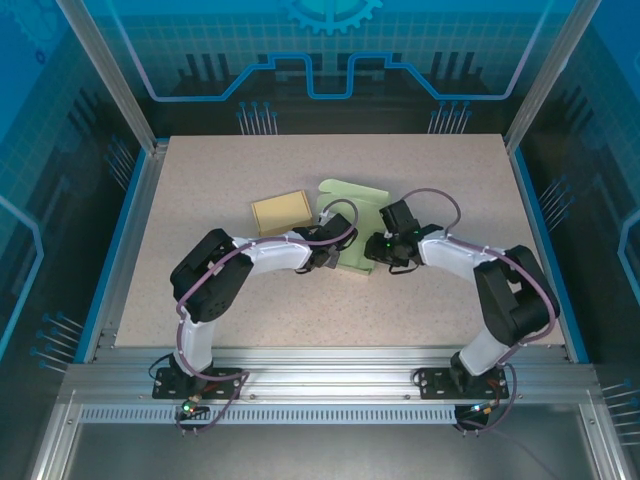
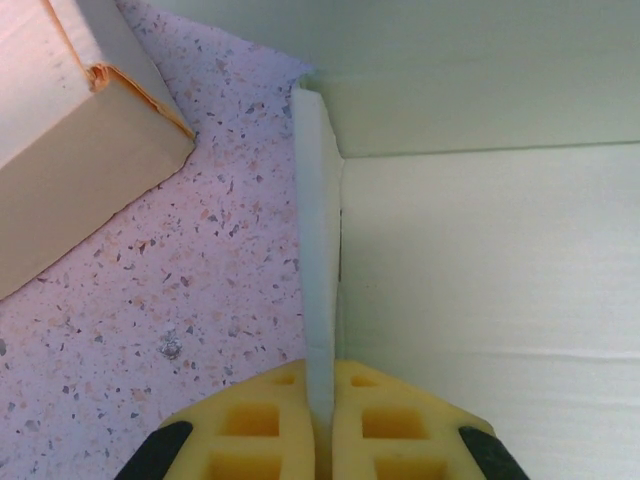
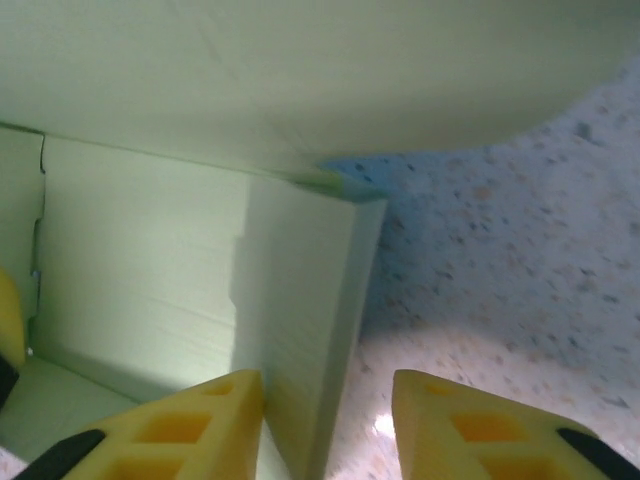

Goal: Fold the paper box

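The pale green paper box (image 1: 352,205) lies open at the table's middle, its lid flap (image 3: 300,70) raised at the far side. My left gripper (image 2: 320,400) is shut on the box's thin left side wall (image 2: 318,250), which stands upright between the yellow pads. My right gripper (image 3: 328,410) straddles the right side wall (image 3: 310,300). Its left pad (image 3: 200,420) touches the wall's inner face. Its right pad (image 3: 470,425) stands apart from the wall, over bare table. From above, both grippers (image 1: 328,258) (image 1: 372,250) sit at the box's near corners.
A tan folded box (image 1: 280,211) (image 2: 70,170) lies just left of the green one, close to my left gripper. The speckled table (image 1: 200,190) has free room on the left, right and front. Blue enclosure walls ring it.
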Robot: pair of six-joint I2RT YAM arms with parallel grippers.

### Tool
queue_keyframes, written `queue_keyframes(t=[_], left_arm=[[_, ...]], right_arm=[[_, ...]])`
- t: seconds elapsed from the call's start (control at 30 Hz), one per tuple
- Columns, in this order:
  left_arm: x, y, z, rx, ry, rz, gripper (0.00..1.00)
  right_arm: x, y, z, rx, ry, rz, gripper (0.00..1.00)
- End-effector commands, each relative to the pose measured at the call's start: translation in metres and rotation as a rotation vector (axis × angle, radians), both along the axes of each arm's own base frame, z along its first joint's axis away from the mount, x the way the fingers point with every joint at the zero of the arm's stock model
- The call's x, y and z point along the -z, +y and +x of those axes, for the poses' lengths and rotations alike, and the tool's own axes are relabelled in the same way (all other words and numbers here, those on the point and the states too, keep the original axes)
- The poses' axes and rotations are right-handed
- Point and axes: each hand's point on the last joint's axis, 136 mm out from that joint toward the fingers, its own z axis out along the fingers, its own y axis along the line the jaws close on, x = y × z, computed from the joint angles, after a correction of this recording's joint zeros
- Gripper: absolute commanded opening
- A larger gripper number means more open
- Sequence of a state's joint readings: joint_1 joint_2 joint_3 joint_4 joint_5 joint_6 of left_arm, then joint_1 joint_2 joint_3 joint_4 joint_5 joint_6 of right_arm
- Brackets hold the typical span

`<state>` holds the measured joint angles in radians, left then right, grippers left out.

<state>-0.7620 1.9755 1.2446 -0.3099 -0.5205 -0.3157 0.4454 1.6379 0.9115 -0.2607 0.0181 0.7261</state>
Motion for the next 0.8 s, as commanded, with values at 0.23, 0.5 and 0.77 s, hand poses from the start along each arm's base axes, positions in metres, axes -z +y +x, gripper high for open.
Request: queue_keyframes(t=[0.23,0.5,0.77], left_arm=[[0.013,0.015,-0.016,0.0,0.067,0.096,0.01],[0.012,0.017,-0.016,-0.001,0.061,0.104,0.01],[0.006,0.018,-0.013,-0.005,0.047,0.111,0.01]], right_arm=[[0.017,-0.013,0.014,-0.002,0.015,-0.327,0.18],[0.031,-0.036,0.009,0.008,0.087,-0.538,0.23],[0.047,-0.038,0.002,-0.049,0.175,-0.723,0.06]])
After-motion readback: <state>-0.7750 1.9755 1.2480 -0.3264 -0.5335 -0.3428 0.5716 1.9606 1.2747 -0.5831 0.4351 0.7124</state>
